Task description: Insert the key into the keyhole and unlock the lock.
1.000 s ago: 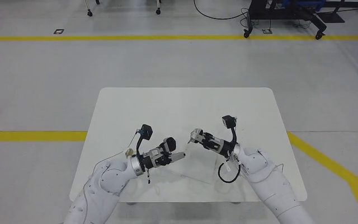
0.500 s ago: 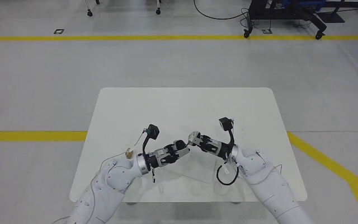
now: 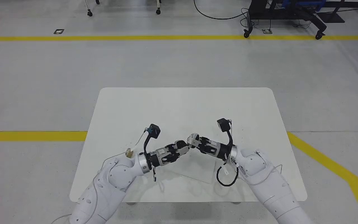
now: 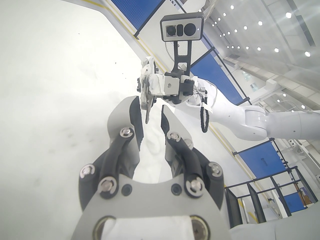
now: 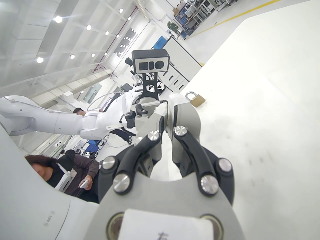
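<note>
Left wrist view gives you key (image 4: 147, 116) pinched in right tool (image 4: 146, 87), inside open left tool (image 4: 149, 104); right wrist view adds lock (image 5: 195, 99) beyond. Tools meet tip-to-tip.

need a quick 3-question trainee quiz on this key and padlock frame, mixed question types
1. Fill in: the left gripper is ____ (open or shut).
2. The key is held by: A the left gripper, B the right gripper, C neither.
3. True or false: the padlock lies on the table, apart from both grippers.
Key: 1 open; 2 B; 3 true.
</note>
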### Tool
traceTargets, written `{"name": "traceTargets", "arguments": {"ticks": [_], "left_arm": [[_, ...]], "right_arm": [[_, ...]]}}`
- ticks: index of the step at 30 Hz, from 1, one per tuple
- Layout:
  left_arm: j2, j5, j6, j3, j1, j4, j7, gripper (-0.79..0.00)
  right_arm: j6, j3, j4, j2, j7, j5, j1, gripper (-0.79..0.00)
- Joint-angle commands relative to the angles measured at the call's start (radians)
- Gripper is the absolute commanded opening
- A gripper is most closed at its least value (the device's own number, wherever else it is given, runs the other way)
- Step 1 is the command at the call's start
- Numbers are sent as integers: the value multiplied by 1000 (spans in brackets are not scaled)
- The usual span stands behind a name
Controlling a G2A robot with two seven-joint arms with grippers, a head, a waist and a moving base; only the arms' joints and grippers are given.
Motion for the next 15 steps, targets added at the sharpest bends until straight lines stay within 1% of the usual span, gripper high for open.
{"name": "traceTargets", "arguments": {"ticks": [1, 2, 11, 12, 13, 14, 15], "left_arm": [[0, -1, 2, 0, -1, 2, -2, -745], [0, -1, 2, 0, -1, 2, -2, -785], [1, 3, 20, -5, 1, 8, 1, -785], [2, 3, 19, -7, 2, 7, 1, -785], [3, 5, 17, -11, 3, 6, 0, -785], [4, 8, 15, -15, 4, 4, 0, -785], [6, 9, 11, -21, 6, 0, -1, -785]], "right_arm": [[1, 0, 1, 0, 2, 1, 1, -785], [1, 0, 2, 0, 2, 1, 2, -785], [-8, 7, 12, 2, 14, 20, 5, -785], [-10, 7, 12, 3, 20, 27, 5, -733], [-12, 7, 12, 3, 29, 36, 5, -576], [-13, 8, 15, 4, 39, 43, 7, -508], [-14, 10, 19, 5, 47, 53, 10, -480]]}}
